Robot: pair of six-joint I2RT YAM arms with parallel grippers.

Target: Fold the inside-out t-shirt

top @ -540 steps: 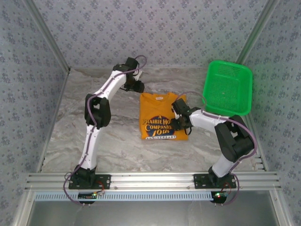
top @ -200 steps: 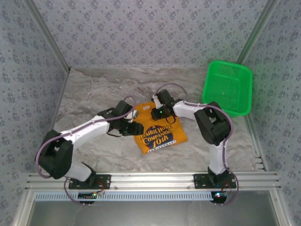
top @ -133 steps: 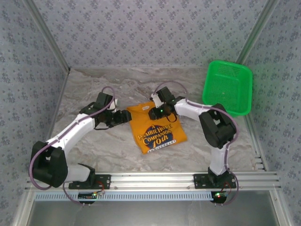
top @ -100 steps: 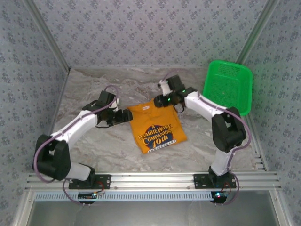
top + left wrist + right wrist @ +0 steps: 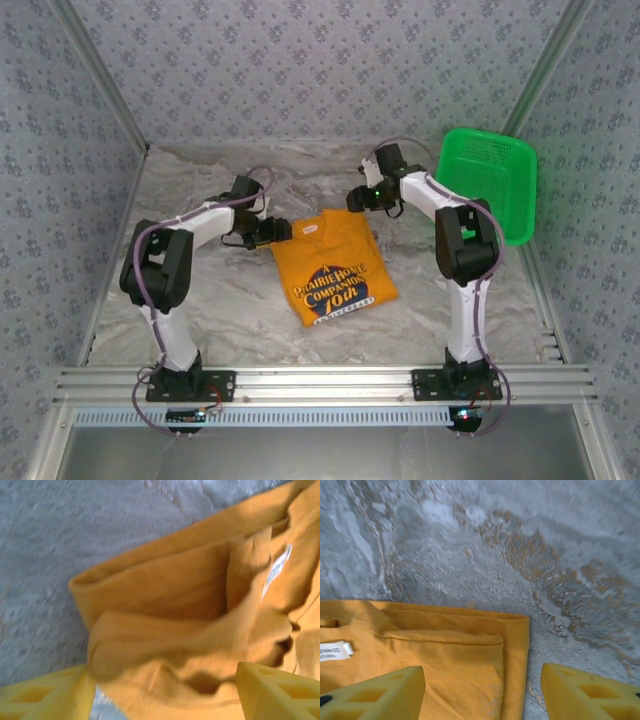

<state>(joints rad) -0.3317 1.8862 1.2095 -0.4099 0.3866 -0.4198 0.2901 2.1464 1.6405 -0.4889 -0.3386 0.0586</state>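
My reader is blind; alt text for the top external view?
A folded orange-yellow t-shirt with printed lettering lies mid-table, the left gripper and right gripper near its far corners. A green mesh basket stands at the far right.

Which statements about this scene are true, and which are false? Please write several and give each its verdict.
1. The t-shirt lies on the table with printed letters facing up. True.
2. A white label shows at its neck. True.
3. The t-shirt lies inside the green basket. False: the basket stands apart from it, at the right.
4. The right end effector is shut on the t-shirt. False: its jaws stand open above the t-shirt's edge.
5. The left end effector is over the basket. False: it is open at the t-shirt's far left corner.
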